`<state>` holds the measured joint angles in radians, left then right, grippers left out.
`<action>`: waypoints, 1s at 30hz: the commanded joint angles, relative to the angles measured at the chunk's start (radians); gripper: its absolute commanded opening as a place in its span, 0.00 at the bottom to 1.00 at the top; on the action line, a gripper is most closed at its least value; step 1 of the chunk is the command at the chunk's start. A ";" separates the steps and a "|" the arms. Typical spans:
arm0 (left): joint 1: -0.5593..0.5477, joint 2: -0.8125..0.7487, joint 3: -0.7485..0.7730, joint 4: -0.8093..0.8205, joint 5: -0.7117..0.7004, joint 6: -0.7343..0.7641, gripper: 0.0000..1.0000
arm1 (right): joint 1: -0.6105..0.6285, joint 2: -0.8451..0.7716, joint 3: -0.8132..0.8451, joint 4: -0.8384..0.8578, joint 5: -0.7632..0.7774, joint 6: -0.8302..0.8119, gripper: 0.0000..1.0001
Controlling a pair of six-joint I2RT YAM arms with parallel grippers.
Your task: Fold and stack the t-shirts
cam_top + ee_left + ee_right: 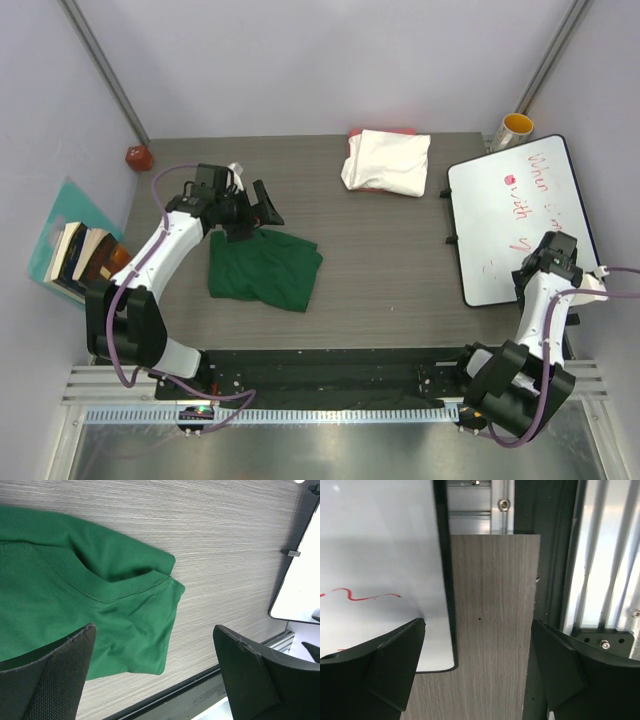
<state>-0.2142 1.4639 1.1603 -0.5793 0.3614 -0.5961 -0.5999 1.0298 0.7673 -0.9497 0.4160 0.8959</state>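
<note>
lying loosely bunched on the near-left part of the bench (400, 265), the dark green t-shirt (265, 268) looks like light, limp knit: it should sag and slide over the smooth woodgrain, not hold any shape. it would not break, but a pinch in the middle would probably only gather a lump. better holds, i judge, are the edges: the ribbed neckband (137, 586), or a hem corner where one layer can be lifted and drawn flat.

the left claw (258, 222) hangs over the shirt's far edge, fingers spread wide and gripping nothing. from its wrist view, one finger (60, 670) sits over the green cloth and the other over bare bench, with the shirt's edge running between them. whether the tips touch the cloth i cannot tell.

well apart, at the far edge, sits the cream-white folded shirt (388, 162) with a red-pink cloth edge (382, 132) under it.

the right claw (548, 255) is released too, empty, over the near edge of the whiteboard (510, 200), far from both shirts.
</note>
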 commanded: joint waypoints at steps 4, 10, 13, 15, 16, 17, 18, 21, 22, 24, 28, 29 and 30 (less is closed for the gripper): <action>-0.004 -0.007 0.022 0.029 0.028 0.004 1.00 | -0.014 0.125 0.018 0.216 -0.089 -0.075 0.91; -0.004 -0.016 0.016 0.030 0.019 -0.007 1.00 | -0.012 0.213 0.030 0.311 -0.158 -0.129 0.87; -0.008 -0.017 0.010 0.035 0.014 -0.013 1.00 | -0.014 0.199 0.023 0.333 -0.196 -0.140 0.86; -0.014 -0.020 0.003 0.038 0.011 -0.018 1.00 | -0.014 0.182 0.021 0.335 -0.201 -0.156 0.85; -0.017 -0.020 -0.001 0.041 0.007 -0.021 1.00 | -0.014 0.155 0.015 0.336 -0.206 -0.161 0.83; -0.020 -0.020 -0.002 0.042 0.005 -0.022 1.00 | -0.014 0.142 0.012 0.335 -0.206 -0.172 0.80; -0.027 -0.019 -0.004 0.044 0.004 -0.024 1.00 | -0.014 0.127 0.004 0.335 -0.207 -0.173 0.79; -0.042 -0.017 -0.002 0.047 0.001 -0.027 1.00 | -0.011 0.076 -0.026 0.321 -0.227 -0.175 0.77; -0.045 -0.016 -0.001 0.047 0.001 -0.028 1.00 | -0.011 0.061 -0.036 0.303 -0.226 -0.170 0.79; -0.054 -0.017 -0.001 0.047 0.001 -0.030 1.00 | -0.012 0.038 -0.040 0.211 -0.160 -0.143 0.87; -0.063 -0.033 -0.005 0.047 -0.001 -0.028 1.00 | -0.009 -0.085 -0.074 0.151 -0.066 -0.098 0.92; -0.066 -0.034 -0.005 0.047 -0.001 -0.028 1.00 | -0.009 -0.095 -0.074 0.147 -0.075 -0.092 0.93; -0.065 -0.037 -0.005 0.044 0.001 -0.027 1.00 | -0.009 -0.094 -0.075 0.135 -0.100 -0.071 0.94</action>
<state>-0.2737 1.4639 1.1572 -0.5648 0.3588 -0.6212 -0.6064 0.9871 0.6987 -0.7490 0.2764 0.7670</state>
